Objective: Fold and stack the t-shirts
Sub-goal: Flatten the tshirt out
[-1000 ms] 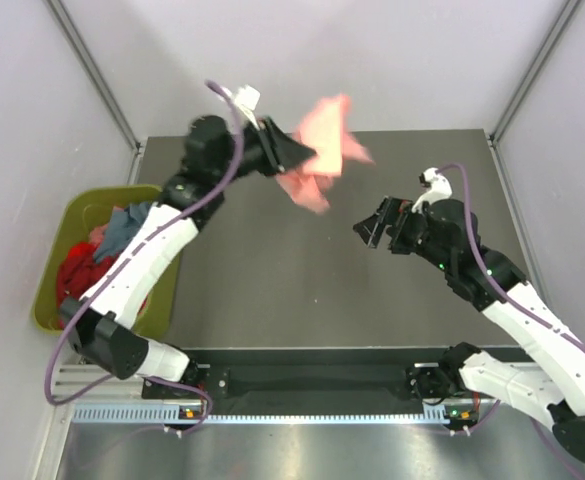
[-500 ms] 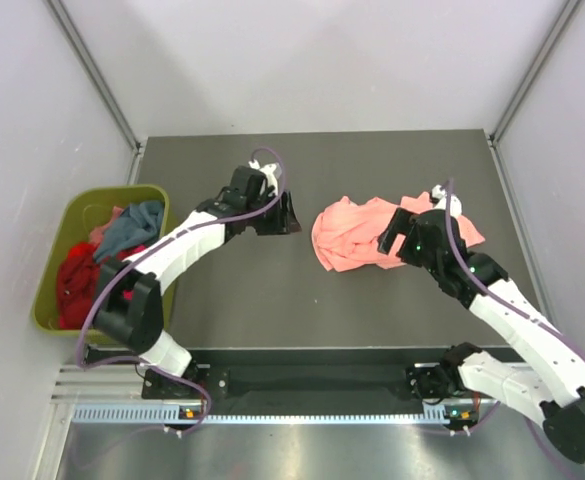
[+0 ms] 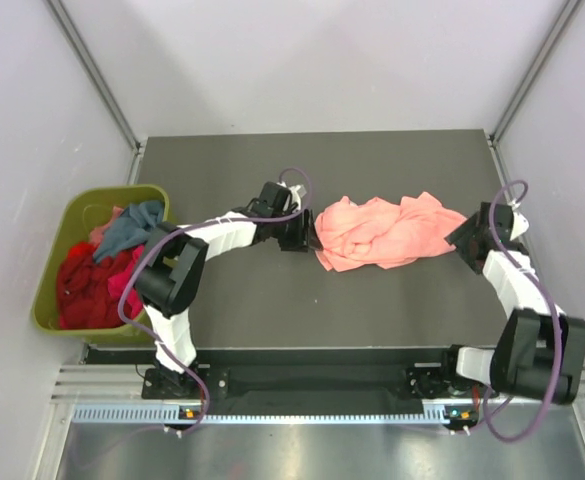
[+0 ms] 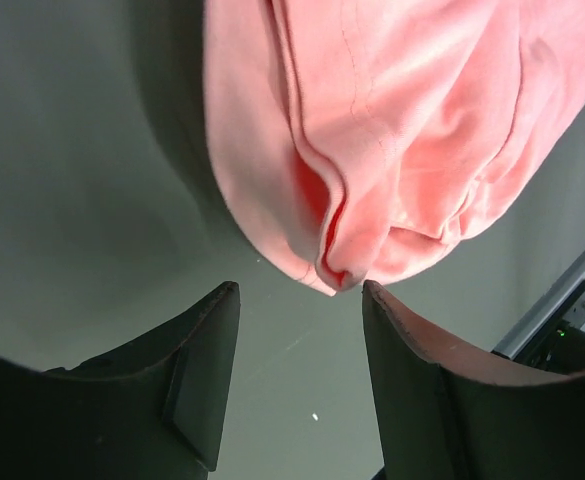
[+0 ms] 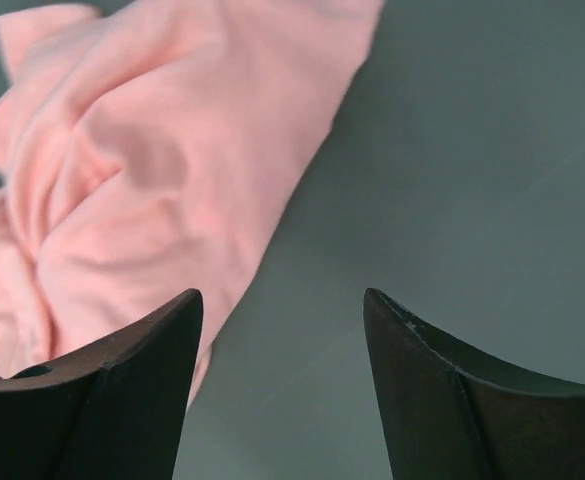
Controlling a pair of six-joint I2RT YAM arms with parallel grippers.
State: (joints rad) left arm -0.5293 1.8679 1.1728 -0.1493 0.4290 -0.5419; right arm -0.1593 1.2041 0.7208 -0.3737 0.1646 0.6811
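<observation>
Flattening the crumpled pink shirt (image 3: pixel 382 232), lying right of centre on the tabletop (image 3: pixel 272 310), comes first: left jaws and right jaws stand apart, empty, so we should pinch opposite edges and spread evenly.

soft cloth tee (image 3: pixel 382 232), matt dk table (image 3: pixel 262 300)
</observation>
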